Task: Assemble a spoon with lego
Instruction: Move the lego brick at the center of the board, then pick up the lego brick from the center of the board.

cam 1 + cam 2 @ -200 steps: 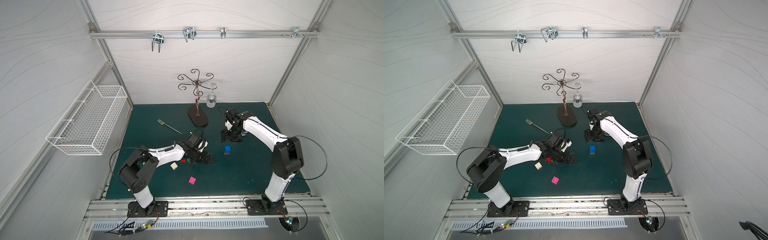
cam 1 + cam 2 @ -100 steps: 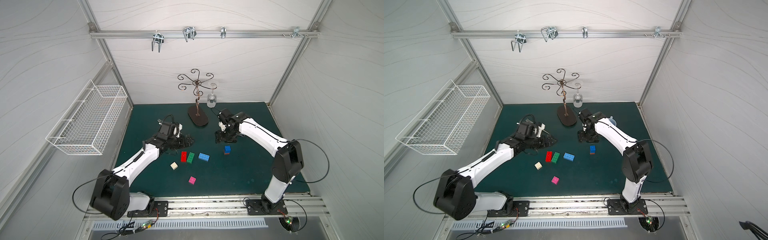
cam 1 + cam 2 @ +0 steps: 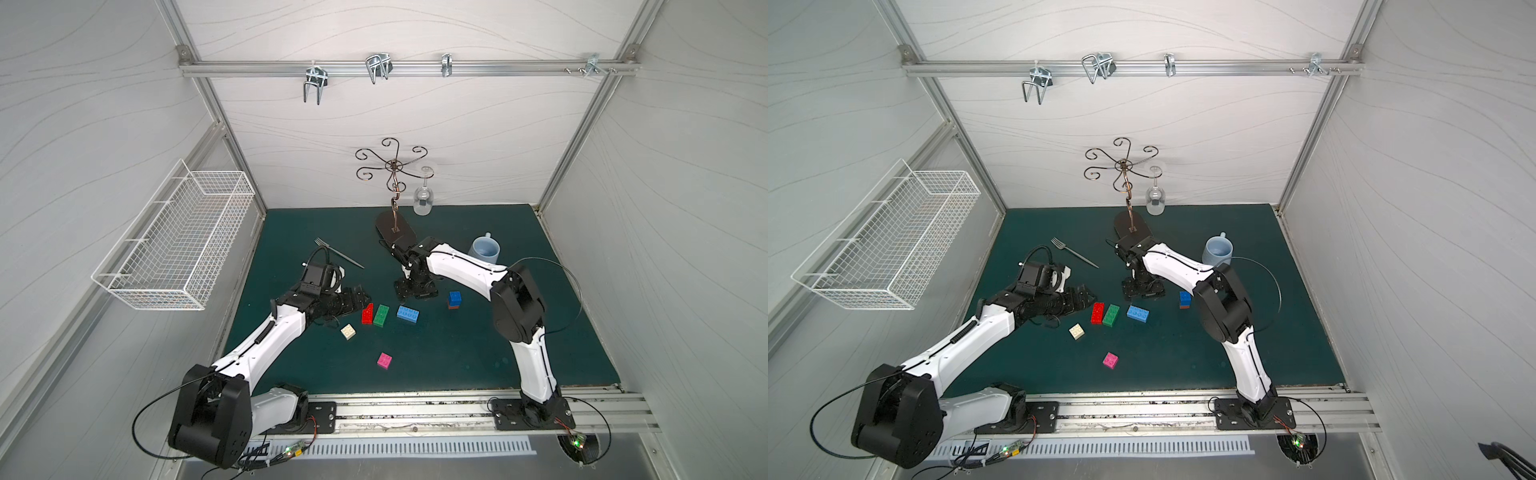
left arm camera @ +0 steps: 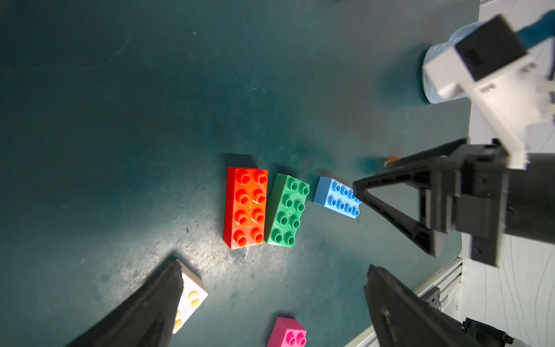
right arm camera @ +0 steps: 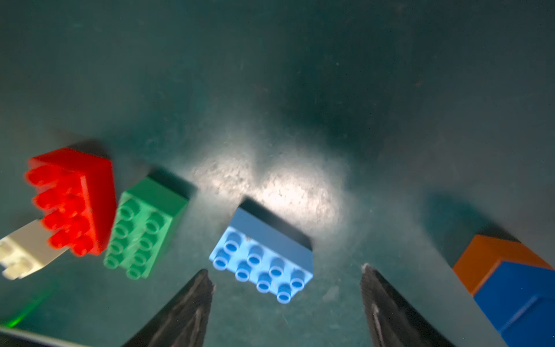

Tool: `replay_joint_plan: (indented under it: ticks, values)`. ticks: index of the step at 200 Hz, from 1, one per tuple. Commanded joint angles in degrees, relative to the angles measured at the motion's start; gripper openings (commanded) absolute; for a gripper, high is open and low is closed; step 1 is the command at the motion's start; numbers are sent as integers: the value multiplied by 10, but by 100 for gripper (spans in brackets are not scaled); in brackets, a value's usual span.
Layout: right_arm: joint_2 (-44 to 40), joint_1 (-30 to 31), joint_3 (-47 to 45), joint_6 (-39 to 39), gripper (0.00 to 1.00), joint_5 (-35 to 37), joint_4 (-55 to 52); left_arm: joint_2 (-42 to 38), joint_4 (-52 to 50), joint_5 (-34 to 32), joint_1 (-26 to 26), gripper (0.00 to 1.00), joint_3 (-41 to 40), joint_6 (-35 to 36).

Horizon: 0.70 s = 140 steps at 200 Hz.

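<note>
Presently: spoon barely begun, only a blue square brick (image 3: 454,296) stacked on an orange brick (image 5: 492,255).
Your left gripper (image 4: 273,266) and right gripper (image 5: 285,269) hang spread, empty; next, close the right squarely on the light blue long brick (image 5: 264,258) just ahead, avoiding the green long brick (image 3: 381,315) nearby; the thin metal fork (image 3: 338,252) lies well apart.

— What sort of place is this?
— A robotics lab test cell. White panel walls (image 3: 415,124) sit in an aluminium frame (image 3: 519,68), with a green mat (image 3: 457,365) as the worktop.
— Anything else?
— A left arm (image 3: 274,336) and a right arm (image 3: 457,266) are bolted to the rail (image 3: 415,409) along the mat's front edge.
</note>
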Motion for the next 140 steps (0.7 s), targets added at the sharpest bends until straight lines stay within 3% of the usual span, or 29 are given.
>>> replay_joint_plan:
  ticks: [1,45,93,140]
  values:
    - [13,6,21,-5,81,4,-16,-7,21,3,3,100,1,-5]
    - [30,17,21,-9,82,-11,1,-5,22,4,3,100,0,-3]
    - [57,29,29,-13,82,24,-22,-6,25,4,3,100,-4,-5]
    - [17,37,-31,-13,82,43,-34,-6,27,3,3,100,-7,-5]
